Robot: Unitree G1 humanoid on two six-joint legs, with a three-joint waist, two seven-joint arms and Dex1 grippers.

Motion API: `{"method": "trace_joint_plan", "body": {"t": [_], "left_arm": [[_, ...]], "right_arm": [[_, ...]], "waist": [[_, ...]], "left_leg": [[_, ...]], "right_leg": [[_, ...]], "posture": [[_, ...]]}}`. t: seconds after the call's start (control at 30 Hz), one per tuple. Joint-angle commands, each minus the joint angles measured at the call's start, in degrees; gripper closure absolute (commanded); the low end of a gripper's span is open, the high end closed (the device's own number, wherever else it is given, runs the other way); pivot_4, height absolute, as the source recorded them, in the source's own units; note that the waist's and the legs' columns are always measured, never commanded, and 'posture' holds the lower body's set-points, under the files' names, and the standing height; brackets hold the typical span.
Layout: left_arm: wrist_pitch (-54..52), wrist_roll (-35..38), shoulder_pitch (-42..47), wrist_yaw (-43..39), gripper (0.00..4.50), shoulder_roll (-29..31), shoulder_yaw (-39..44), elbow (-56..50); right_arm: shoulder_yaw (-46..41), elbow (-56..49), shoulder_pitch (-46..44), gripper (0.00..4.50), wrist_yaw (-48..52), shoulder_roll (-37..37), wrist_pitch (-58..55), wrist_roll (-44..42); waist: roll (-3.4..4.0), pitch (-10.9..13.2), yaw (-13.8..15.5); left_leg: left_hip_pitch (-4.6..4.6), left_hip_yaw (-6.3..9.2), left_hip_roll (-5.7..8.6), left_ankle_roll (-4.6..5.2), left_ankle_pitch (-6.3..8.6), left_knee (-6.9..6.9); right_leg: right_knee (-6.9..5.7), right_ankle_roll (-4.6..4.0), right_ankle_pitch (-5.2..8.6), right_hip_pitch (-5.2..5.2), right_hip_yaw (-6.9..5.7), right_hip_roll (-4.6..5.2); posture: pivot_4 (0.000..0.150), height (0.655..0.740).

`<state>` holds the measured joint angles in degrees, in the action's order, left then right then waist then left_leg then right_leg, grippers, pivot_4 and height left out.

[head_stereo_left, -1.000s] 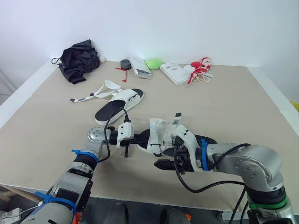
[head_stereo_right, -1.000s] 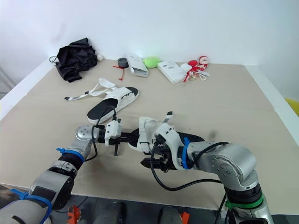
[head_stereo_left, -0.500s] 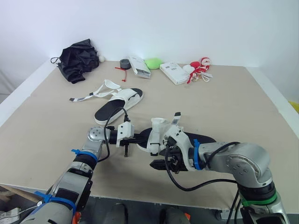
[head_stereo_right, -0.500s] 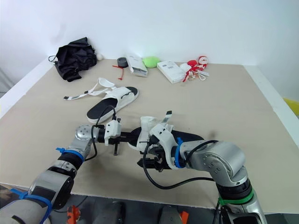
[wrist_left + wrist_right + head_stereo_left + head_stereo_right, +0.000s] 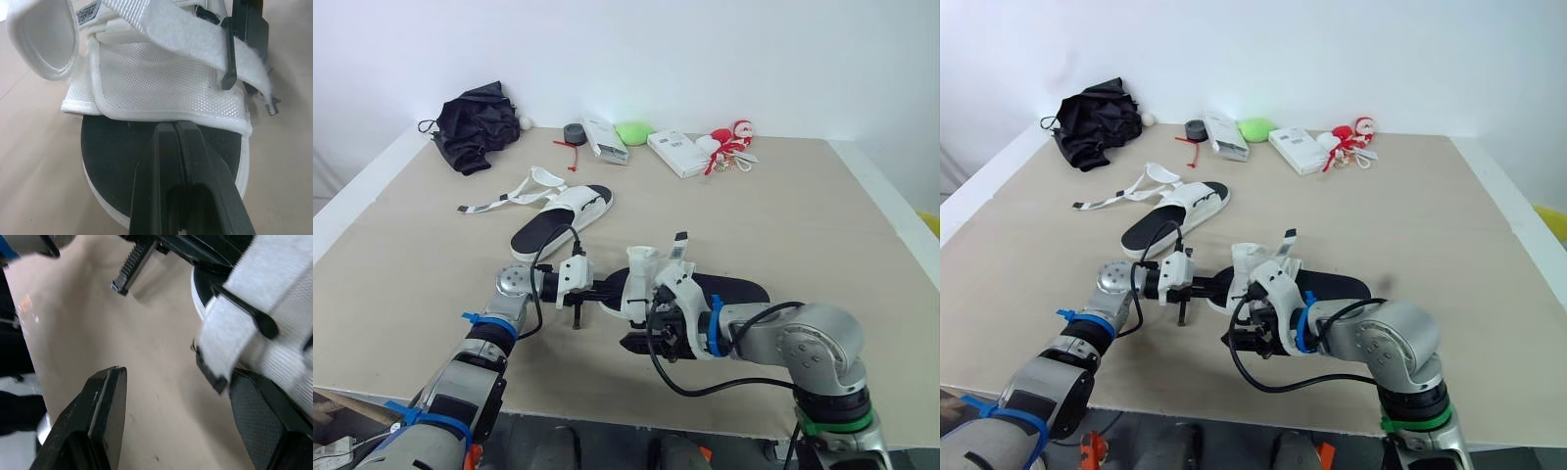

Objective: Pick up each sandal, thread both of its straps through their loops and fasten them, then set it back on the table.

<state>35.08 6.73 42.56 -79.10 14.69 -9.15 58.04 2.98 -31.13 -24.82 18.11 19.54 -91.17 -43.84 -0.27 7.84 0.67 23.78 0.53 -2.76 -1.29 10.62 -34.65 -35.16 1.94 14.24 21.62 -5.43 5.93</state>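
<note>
The near sandal (image 5: 736, 290) has a black sole and white straps and lies at the table's front middle. My left gripper (image 5: 604, 293) is shut on its toe-end sole edge (image 5: 171, 129). A white hook-and-loop strap (image 5: 195, 39) crosses the upper. My right gripper (image 5: 640, 344) stands open just in front of the sandal, low over the table. In the right wrist view the loose strap (image 5: 234, 328) hangs close to one of the fingers (image 5: 259, 406). The second sandal (image 5: 563, 218) lies farther back on the left, its straps spread out unfastened.
Along the table's back edge sit a black bag (image 5: 475, 127), a dark tape roll (image 5: 575, 132), two white packets (image 5: 680, 154), a green object (image 5: 633, 133) and red-and-white trinkets (image 5: 732, 145). The table's front edge (image 5: 607, 406) runs just below my arms.
My right gripper has slid left along the near sandal toward its toe end, uncovering more of the black heel. The left gripper and the far sandal have not moved.
</note>
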Motion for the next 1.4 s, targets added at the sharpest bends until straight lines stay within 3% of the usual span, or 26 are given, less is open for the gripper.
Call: {"method": "trace_joint_plan", "body": {"t": [0.03, 0.1, 0.13, 0.2, 0.33, 0.47, 0.63, 0.83, 0.97, 1.2, 1.4], "left_arm": [[-3.4, -6.6, -4.3, -1.1, 4.5, 1.1, -4.8, 5.8], [-3.4, -6.6, -4.3, -1.0, 4.5, 1.1, -4.7, 5.8], [-3.5, -6.6, -4.2, -1.0, 4.5, 1.1, -4.7, 5.8], [-3.4, -6.6, -4.3, -0.9, 4.5, 1.2, -4.7, 5.8], [-3.4, -6.6, -4.3, -0.8, 4.5, 1.1, -4.6, 5.8], [-3.4, -6.5, -4.3, -0.7, 4.5, 1.0, -4.6, 5.9], [-3.4, -6.6, -4.2, -0.7, 4.5, 0.8, -4.6, 5.9], [-3.5, -6.7, -3.8, -0.6, 4.5, 0.4, -4.7, 6.2], [-3.5, -6.7, -3.7, -0.5, 4.5, 0.3, -4.7, 6.3], [-3.4, -6.8, -4.0, -0.3, 4.5, 0.3, -4.8, 6.3], [-3.3, -6.7, -4.1, -0.1, 4.5, 0.2, -4.8, 6.2]], "right_arm": [[-3.9, 0.1, -1.3, 1.31, -1.6, -2.2, 0.7, 1.4], [-4.2, 0.0, -1.2, 1.8, -1.3, -2.6, 1.0, 1.3], [-4.3, 0.0, -1.3, 2.35, -1.2, -2.5, 1.0, 1.3], [-4.2, -0.3, -1.4, 2.92, -0.7, -2.0, 0.9, 1.2], [-4.4, -0.9, -1.4, 4.45, 0.7, -1.2, 1.0, 0.6], [-6.0, -1.2, -1.5, 4.45, 3.3, -1.2, 0.5, -1.6], [-12.8, -1.5, -3.0, 4.45, 9.7, -3.9, -0.6, -10.6], [-14.1, -1.7, -5.8, 4.45, 14.1, -2.0, 2.2, -17.4], [-12.7, 1.6, -8.6, 4.45, 12.8, -1.6, 4.3, -15.6], [-15.0, 20.4, -16.9, 4.45, 1.7, -5.4, 6.5, -4.7], [-16.1, 26.6, -17.2, 4.45, -1.8, -5.1, 4.6, -1.2]], "waist": [[0.01, 0.0, 0.0], [0.02, 0.0, 0.0], [0.02, 0.0, 0.0], [0.02, 0.0, 0.0], [0.03, 0.0, 0.0], [0.02, 0.0, 0.0], [0.03, 0.0, 0.0], [-0.05, 0.1, 0.0], [0.0, 0.1, 0.0], [0.01, 0.1, 0.1], [0.02, 0.1, 0.1]], "left_leg": [[0.01, 0.0, 0.0, 0.0, 0.0, 0.0], [0.01, 0.0, -0.01, 0.0, 0.0, 0.0], [0.03, 0.0, 0.0, 0.0, 0.0, 0.0], [0.03, -0.01, 0.0, 0.0, 0.0, 0.0], [0.04, -0.01, 0.01, 0.0, 0.0, 0.0], [0.06, -0.01, 0.01, 0.0, 0.0, 0.0], [0.21, -0.01, 0.04, 0.02, -0.01, 0.0], [0.36, 0.03, 0.05, 0.17, -0.1, 0.0], [0.43, 0.0, 0.08, 0.15, -0.09, 0.0], [0.46, -0.02, 0.1, 0.26, -0.16, -0.01], [0.48, -0.08, 0.09, 0.48, -0.29, -0.02]], "right_leg": [[0.0, 0.0, 0.0, 0.02, 0.0, 0.0], [0.0, 0.01, -0.01, 0.04, 0.0, 0.0], [0.0, 0.01, -0.01, 0.05, 0.0, 0.0], [0.0, 0.01, -0.01, 0.05, 0.0, 0.0], [0.0, 0.01, -0.01, 0.05, 0.0, 0.0], [0.0, 0.01, -0.01, 0.07, 0.0, 0.01], [0.0, 0.03, -0.02, 0.14, 0.0, 0.03], [0.0, 0.07, -0.05, 0.24, -0.05, 0.01], [0.0, 0.08, -0.05, 0.3, -0.04, 0.05], [-0.01, 0.11, -0.11, 0.35, -0.06, 0.04], [-0.02, 0.12, -0.25, 0.31, -0.05, 0.03]], "posture": [[0.15, 0.74], [0.15, 0.74], [0.15, 0.74], [0.15, 0.74], [0.15, 0.74], [0.15, 0.74], [0.15, 0.74], [0.15, 0.74], [0.15, 0.74], [0.15, 0.74], [0.15, 0.74]]}}
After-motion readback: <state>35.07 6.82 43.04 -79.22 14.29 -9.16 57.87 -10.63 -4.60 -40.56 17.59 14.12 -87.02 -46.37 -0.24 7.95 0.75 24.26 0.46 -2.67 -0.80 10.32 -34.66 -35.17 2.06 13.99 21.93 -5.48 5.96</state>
